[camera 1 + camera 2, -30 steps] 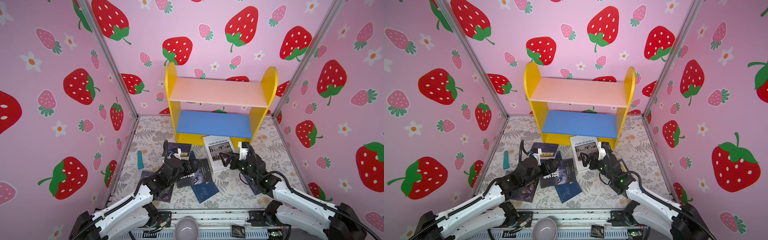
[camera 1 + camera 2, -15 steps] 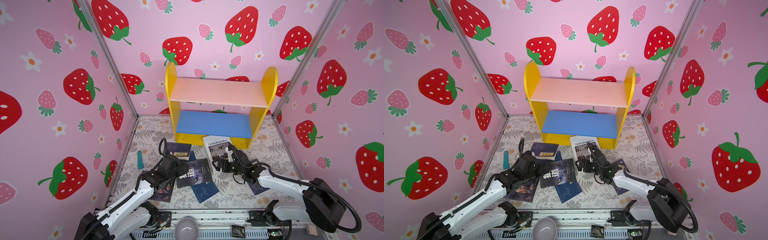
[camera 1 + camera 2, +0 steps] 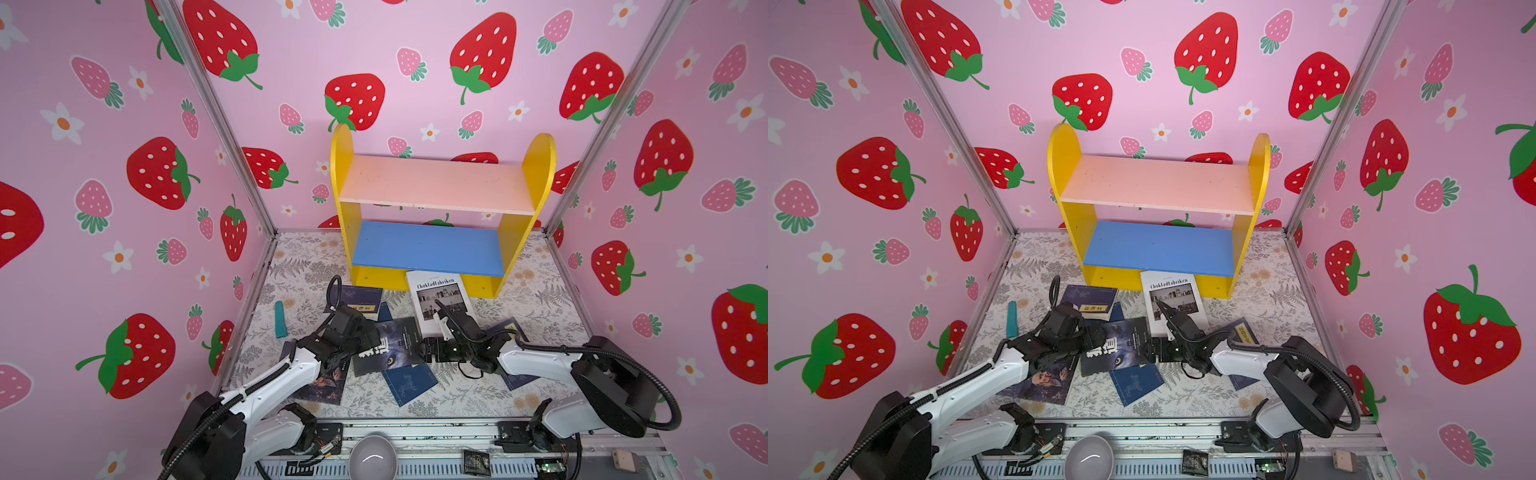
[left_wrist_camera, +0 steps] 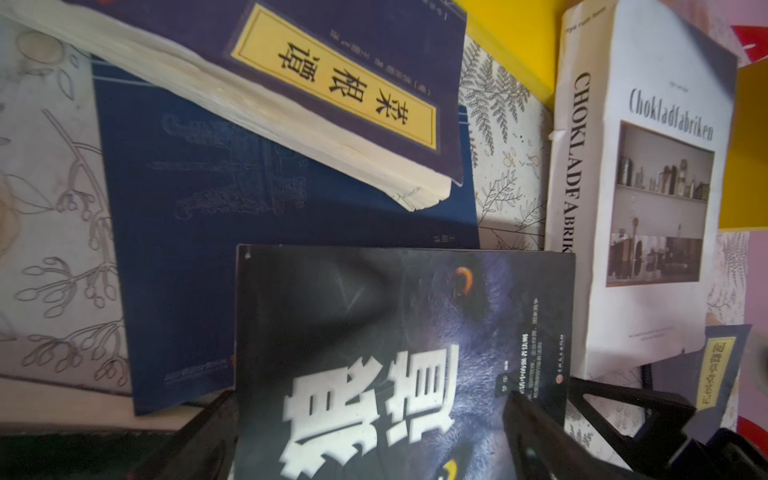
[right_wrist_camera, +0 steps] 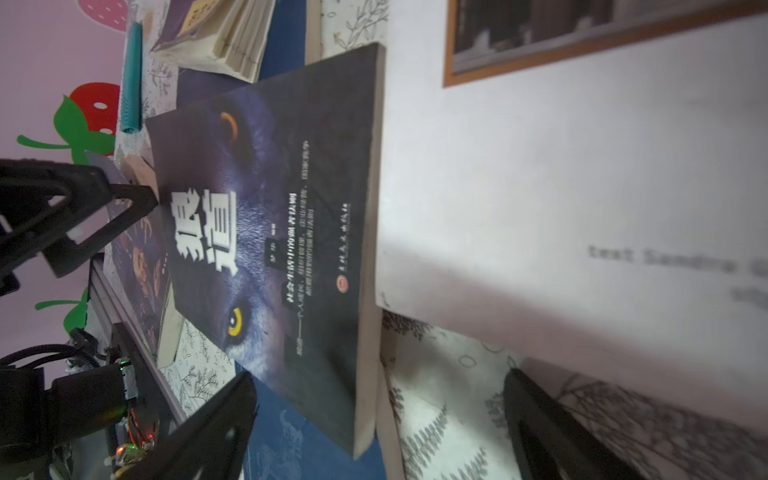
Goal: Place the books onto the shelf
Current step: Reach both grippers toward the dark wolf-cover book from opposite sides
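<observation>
The black wolf-eye book (image 3: 388,347) lies on the tabletop (image 3: 540,299), lower centre of the frame, short of the bare shelf (image 3: 343,174). Both arms have just dropped to its opposite edges, left jaws and right jaws open, so a two-sided lift looks near

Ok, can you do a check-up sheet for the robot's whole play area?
Surface: floral mat, flat, with books scattered over its middle.
Job's things: shelf at the back, both boards bare; wolf-eye book, white Chokladfabriken book, yellow-label navy book, portrait book and blue book all off the shelf.
Clutter: teal tube on the mat's left; grey bowl by the front rail.
Grippers: left gripper open at the wolf-eye book's left edge; right gripper open around its right edge.
Cables: black cable loop above the left wrist; ribbed hose along the right arm.
Surroundings: pink strawberry walls, metal corner post.
</observation>
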